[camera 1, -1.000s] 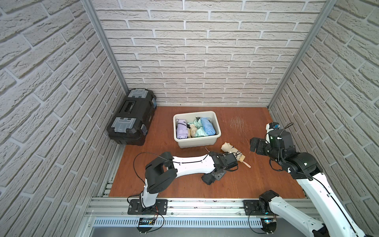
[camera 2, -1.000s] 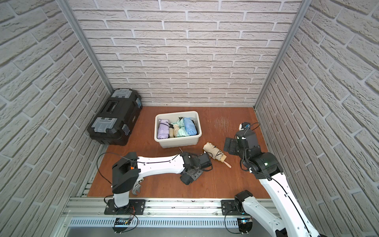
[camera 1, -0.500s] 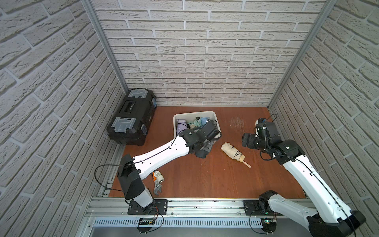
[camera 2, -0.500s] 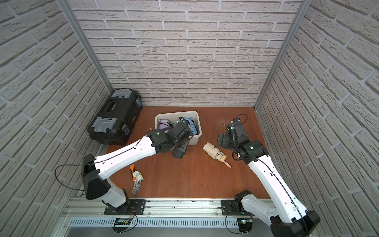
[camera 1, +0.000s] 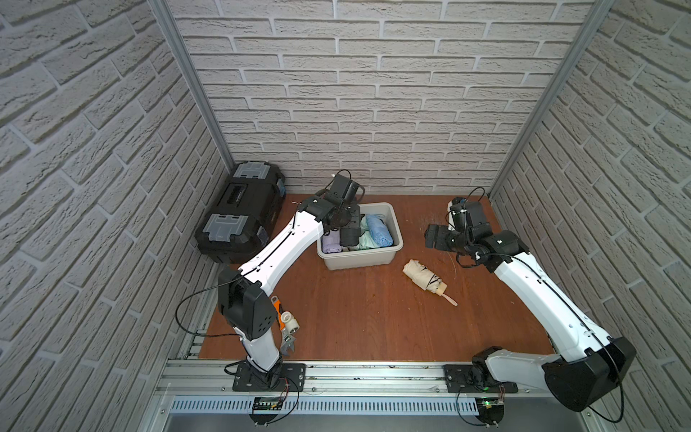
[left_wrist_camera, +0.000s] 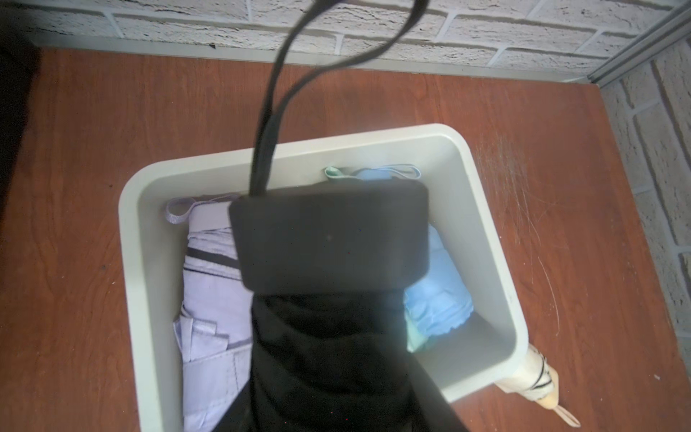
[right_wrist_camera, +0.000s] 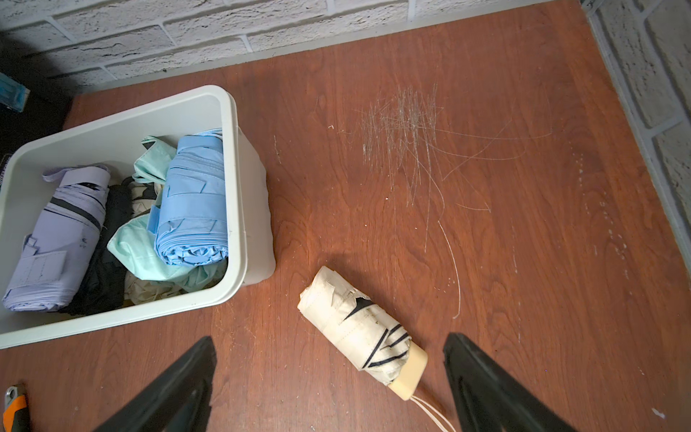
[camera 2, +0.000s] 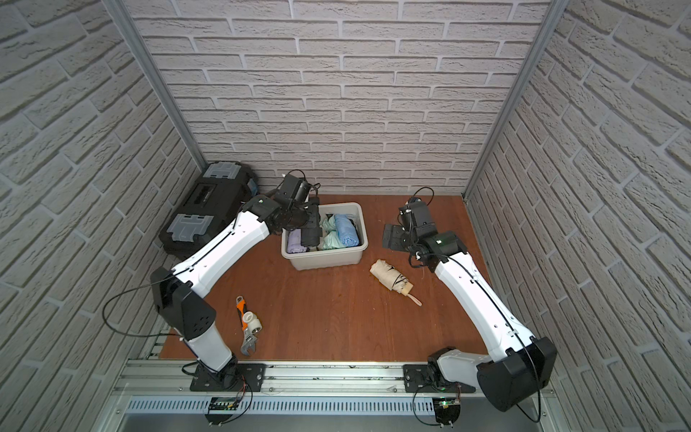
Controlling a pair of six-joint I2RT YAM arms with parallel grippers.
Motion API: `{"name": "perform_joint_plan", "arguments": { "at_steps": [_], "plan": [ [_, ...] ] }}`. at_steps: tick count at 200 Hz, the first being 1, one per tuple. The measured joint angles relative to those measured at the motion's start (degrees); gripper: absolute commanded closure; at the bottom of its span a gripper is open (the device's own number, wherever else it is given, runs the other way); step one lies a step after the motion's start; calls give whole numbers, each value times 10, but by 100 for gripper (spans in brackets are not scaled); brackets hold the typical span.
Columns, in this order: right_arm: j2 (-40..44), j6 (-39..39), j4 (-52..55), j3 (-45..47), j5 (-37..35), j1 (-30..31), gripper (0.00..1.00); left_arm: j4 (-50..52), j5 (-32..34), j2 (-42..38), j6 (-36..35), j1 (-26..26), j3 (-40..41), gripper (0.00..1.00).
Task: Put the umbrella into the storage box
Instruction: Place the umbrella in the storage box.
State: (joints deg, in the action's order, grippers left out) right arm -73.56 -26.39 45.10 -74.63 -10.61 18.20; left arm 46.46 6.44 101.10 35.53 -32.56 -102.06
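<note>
Left gripper (camera 1: pixel 346 221) clamps black umbrella (left_wrist_camera: pixel 329 239) handle-end up over storage box (camera 1: pixel 361 255), right gripper (camera 1: pixel 433 236) wide open, empty, near cream umbrella (camera 1: pixel 424 275) lying diagonally on table (camera 1: pixel 355 318), handle pointing near-right.

l wrist: black umbrella (left_wrist_camera: pixel 329 239) blurred, cut off btm | r wrist: wrench (right_wrist_camera: pixel 17 409) cut off

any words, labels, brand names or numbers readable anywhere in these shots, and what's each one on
No text can be read in any view.
black toolbox: faint pale marks on its lid, too small to read.
lilac umbrella: a tiny dark mark on the fabric, too blurred to read.
storage box: no print shows.
</note>
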Motion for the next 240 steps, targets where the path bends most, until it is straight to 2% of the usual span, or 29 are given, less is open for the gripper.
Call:
{"name": "perform_joint_plan", "arguments": {
  "at_steps": [37, 143, 159, 181, 198, 240],
  "plan": [
    [-28, 7, -14, -11, 5, -1, 3, 3, -25, 54, 17, 19, -18, 52],
    [-70, 18, -30, -25, 26, -9, 3, 0, -50, 162, 17, 27, -28, 51],
    [-73, 20, -30, -26, 29, -9, 2, 1, -50, 172, 14, 28, -30, 46],
    [-78, 30, -30, -26, 30, -9, 1, 2, -51, 189, 10, 28, -40, 31],
    [-79, 42, -30, -26, 31, -9, 1, 0, -53, 195, 10, 28, -49, 24],
    [-79, 67, -29, -16, 33, -10, 1, -8, -51, 195, 15, 28, -57, 20]
  ]
}}
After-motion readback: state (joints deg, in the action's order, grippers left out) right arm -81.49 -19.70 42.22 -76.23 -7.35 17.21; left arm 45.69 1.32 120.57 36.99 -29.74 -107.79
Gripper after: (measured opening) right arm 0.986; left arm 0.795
